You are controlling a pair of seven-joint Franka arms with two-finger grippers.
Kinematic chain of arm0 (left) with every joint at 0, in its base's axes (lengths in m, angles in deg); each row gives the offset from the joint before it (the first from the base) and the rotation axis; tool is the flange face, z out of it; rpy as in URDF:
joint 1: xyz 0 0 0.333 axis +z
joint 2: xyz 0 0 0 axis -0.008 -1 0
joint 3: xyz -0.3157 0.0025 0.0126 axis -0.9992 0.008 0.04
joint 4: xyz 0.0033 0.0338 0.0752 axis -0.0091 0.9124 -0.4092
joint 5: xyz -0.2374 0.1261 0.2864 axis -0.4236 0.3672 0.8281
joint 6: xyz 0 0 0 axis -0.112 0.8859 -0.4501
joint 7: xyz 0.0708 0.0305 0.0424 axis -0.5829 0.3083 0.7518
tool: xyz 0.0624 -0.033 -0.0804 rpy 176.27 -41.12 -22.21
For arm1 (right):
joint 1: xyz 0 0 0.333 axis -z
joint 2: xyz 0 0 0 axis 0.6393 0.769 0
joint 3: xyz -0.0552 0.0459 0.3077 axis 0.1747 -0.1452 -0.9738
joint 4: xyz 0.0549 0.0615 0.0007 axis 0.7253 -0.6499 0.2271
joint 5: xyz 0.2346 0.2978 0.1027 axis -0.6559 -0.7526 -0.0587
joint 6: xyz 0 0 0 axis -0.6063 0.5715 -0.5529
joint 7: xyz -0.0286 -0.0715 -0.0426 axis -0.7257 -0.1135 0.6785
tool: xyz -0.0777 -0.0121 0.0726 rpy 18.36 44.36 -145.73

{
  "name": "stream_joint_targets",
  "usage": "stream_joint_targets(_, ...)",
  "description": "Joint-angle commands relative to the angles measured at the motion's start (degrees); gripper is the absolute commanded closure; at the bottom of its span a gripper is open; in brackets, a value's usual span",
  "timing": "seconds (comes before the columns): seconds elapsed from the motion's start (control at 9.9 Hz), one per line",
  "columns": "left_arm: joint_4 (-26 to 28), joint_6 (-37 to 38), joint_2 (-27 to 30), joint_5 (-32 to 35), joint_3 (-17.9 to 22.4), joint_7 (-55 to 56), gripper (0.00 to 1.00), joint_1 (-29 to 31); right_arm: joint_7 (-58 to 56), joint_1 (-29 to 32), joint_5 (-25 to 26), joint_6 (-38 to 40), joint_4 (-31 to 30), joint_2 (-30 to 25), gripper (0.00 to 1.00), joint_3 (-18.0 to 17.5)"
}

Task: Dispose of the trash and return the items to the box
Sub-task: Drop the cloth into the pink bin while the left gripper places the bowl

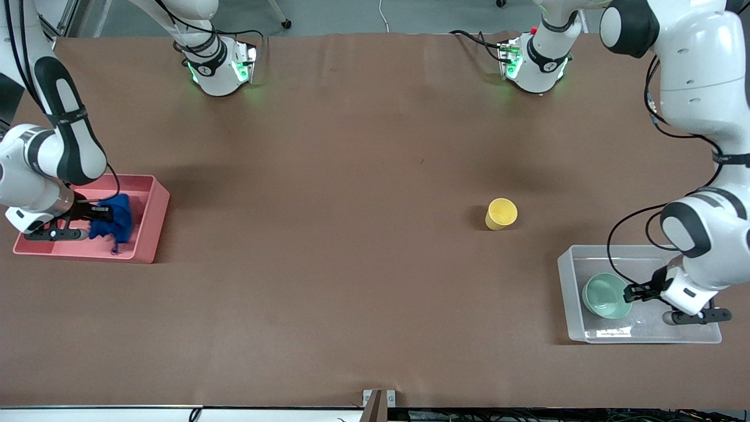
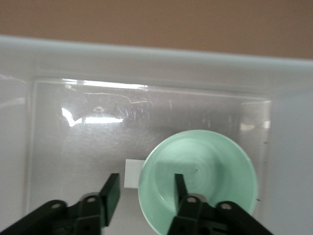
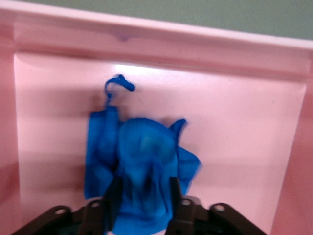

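The blue wad (image 1: 117,220) lies in the pink bin (image 1: 155,217), its string toward the bin's nearer wall. My right gripper (image 1: 96,220) is low in the bin, open, with the wad (image 3: 142,156) bunched between its spread fingers (image 3: 172,193). The mint-green bowl (image 1: 606,296) sits upright in the clear box (image 1: 586,252). My left gripper (image 1: 630,291) is open in the box, one finger (image 2: 180,188) inside the bowl (image 2: 205,171) and the other outside its rim. The yellow cup (image 1: 501,214) stands upright on the table, apart from both grippers.
The pink bin (image 3: 234,122) sits at the right arm's end of the table and the clear box (image 2: 146,63) at the left arm's end. A white sticker (image 2: 131,174) shows on the box's bottom beside the bowl. Both arm bases stand along the table's edge farthest from the front camera.
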Motion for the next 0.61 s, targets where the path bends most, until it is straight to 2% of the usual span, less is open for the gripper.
stream_joint_targets(0.0, 5.0, 8.0, 10.0, 1.9, -1.4, -0.3, 0.01, -0.8, 0.5, -0.3, -0.9, 3.3, 0.7, -2.2, 0.00, -0.7)
stream_joint_targets(0.1, 8.6, 10.5, 15.4, 6.0, -4.6, 0.0, 0.00, -0.8, 1.1, -1.3, -1.4, 9.5, 3.6, -5.1, 0.00, -0.8)
stream_joint_targets(0.2, 15.7, 10.4, 21.7, 9.8, -8.4, 2.3, 0.00, -0.7, 4.8, -3.8, -2.8, 16.7, 7.7, -8.2, 0.00, -0.9)
stream_joint_targets(0.4, 27.0, 10.0, 29.5, 10.4, -14.4, 3.9, 0.00, -0.7, 16.5, -10.2, -2.8, 27.8, 15.0, -10.9, 0.00, -0.9)
stream_joint_targets(0.51, 32.1, 7.8, 31.7, 10.4, -16.9, 3.9, 0.00, -0.7, 22.6, -13.8, -2.8, 31.7, 17.9, -11.8, 0.00, -0.9)
